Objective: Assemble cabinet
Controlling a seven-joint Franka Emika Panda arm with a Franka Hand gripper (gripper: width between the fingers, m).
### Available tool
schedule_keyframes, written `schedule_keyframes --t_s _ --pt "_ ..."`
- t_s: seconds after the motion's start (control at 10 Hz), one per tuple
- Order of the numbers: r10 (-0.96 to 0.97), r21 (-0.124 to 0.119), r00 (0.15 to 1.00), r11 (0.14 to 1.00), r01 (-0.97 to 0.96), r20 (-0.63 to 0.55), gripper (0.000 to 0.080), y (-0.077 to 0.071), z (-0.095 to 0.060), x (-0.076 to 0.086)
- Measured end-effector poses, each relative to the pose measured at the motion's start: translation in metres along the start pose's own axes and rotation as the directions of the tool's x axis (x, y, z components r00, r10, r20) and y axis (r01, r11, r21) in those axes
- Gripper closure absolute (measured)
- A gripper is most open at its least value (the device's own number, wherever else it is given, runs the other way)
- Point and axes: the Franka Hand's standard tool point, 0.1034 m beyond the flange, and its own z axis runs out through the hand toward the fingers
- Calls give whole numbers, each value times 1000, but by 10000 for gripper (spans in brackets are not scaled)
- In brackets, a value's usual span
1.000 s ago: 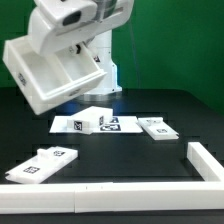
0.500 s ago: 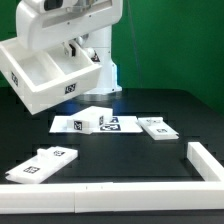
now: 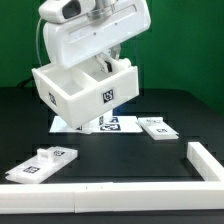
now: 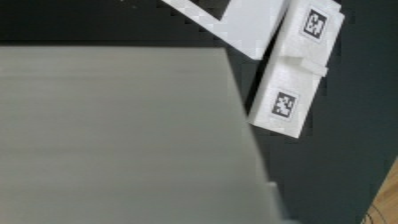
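The cabinet's white box body [image 3: 88, 92] hangs in the air above the table's middle, open side up and tilted, with a tag on its near wall. My gripper [image 3: 103, 67] reaches into it from above and is shut on one of its walls; the fingers are mostly hidden. In the wrist view the box wall [image 4: 116, 140] fills most of the picture as a blurred grey surface. One flat white panel [image 3: 158, 127] lies at the exterior view's right, another [image 3: 41, 163] at its front left. A tagged panel [image 4: 295, 72] shows past the wall in the wrist view.
The marker board [image 3: 112, 124] lies on the black table under the raised box. A long plain white rail [image 3: 100, 196] runs along the front edge and turns back at the exterior view's right [image 3: 208, 163]. The arm's white body [image 3: 95, 25] stands above the box.
The arm has swung the box body from the exterior view's upper left toward the middle and turned it, so its tagged wall now faces the camera.
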Motion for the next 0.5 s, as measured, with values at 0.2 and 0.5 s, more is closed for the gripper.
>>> schedule_keyframes --t_s 0.2,0.5 --pt "-30 -3 1000 1000 30 -4 768 2 4 -1" --pt "-142 -28 988 990 141 -57 768 0 37 21"
